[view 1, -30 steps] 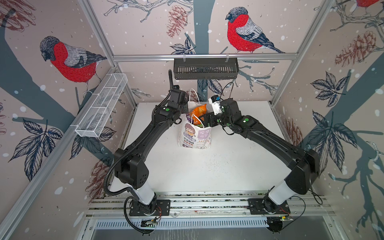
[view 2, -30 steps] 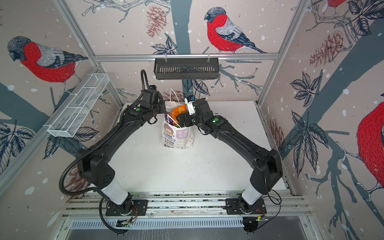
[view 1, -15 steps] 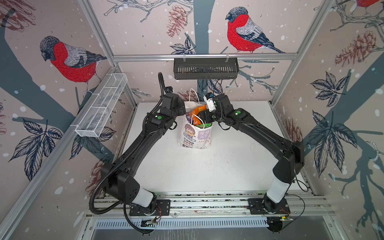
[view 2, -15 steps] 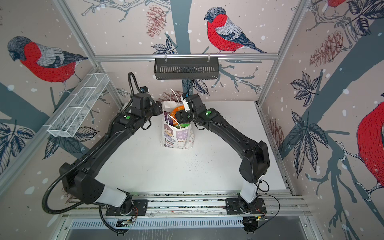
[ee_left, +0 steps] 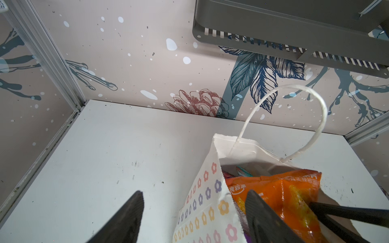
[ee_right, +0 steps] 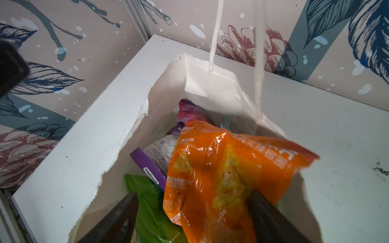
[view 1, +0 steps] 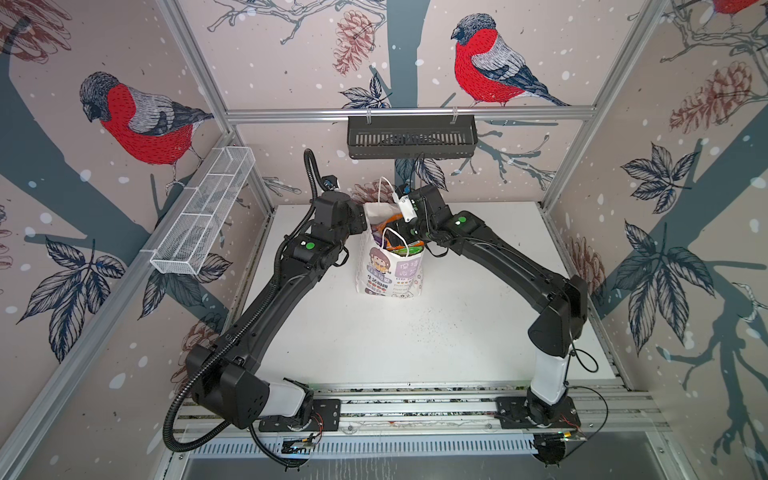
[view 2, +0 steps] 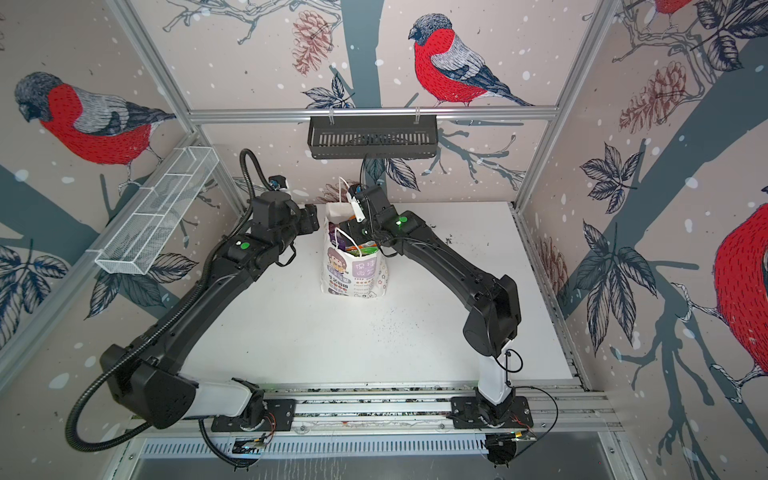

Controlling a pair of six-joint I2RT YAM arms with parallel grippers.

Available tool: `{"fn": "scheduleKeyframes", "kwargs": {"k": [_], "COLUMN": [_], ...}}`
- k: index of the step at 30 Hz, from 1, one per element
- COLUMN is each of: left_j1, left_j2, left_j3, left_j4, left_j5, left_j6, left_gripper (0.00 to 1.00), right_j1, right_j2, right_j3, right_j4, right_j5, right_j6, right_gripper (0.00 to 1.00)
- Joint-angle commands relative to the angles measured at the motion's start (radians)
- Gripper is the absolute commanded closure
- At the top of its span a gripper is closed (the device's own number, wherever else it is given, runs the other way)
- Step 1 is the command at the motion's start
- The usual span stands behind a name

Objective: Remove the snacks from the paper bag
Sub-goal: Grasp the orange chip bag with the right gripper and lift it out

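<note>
The white paper bag (view 1: 390,270) (view 2: 353,274) stands upright at the back middle of the table, cord handles up. Snacks fill its mouth: an orange packet (ee_right: 221,168) (ee_left: 290,195) on top, a purple packet (ee_right: 189,111) and a green packet (ee_right: 151,202) under it. My left gripper (ee_left: 194,210) is open at the bag's left side, both fingers outside the flowered wall (ee_left: 210,202) and clear of the orange packet. My right gripper (ee_right: 193,212) is open in the bag's mouth. Its fingers stand wide on either side of the orange packet's lower end.
A black slotted basket (view 1: 411,137) hangs on the rear rail just above and behind the bag. A white wire basket (view 1: 203,216) is fixed along the left wall. The white table (view 1: 415,340) has dark specks in front of the bag.
My left gripper has opened and drawn back a little to the bag's left side. My right gripper has moved over the bag's mouth, around the orange packet, jaws slightly narrower.
</note>
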Motion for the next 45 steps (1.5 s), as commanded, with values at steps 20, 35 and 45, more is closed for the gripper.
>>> {"fn": "scheduleKeyframes", "kwargs": {"k": [20, 35, 45], "left_j1": [0.003, 0.006, 0.01], "left_j2": [-0.057, -0.21, -0.273], "left_j3": [-0.074, -0.243, -0.307], "left_j4": [0.081, 0.115, 0.182], "left_j5": [0.065, 0.197, 0.358], "left_j6": [0.009, 0.004, 0.01], "left_gripper": [0.19, 0.17, 0.16], "right_j1": [0.008, 0.001, -0.007], "right_j2": [0.061, -0.02, -0.096], "right_j3": [0.062, -0.032, -0.088], "right_j4": [-0.114, 0.043, 0.132], "right_j5": [0.207, 0.106, 0.074], "right_j6": [0.008, -0.01, -0.01], "right_gripper": [0.28, 0.73, 0.92]}}
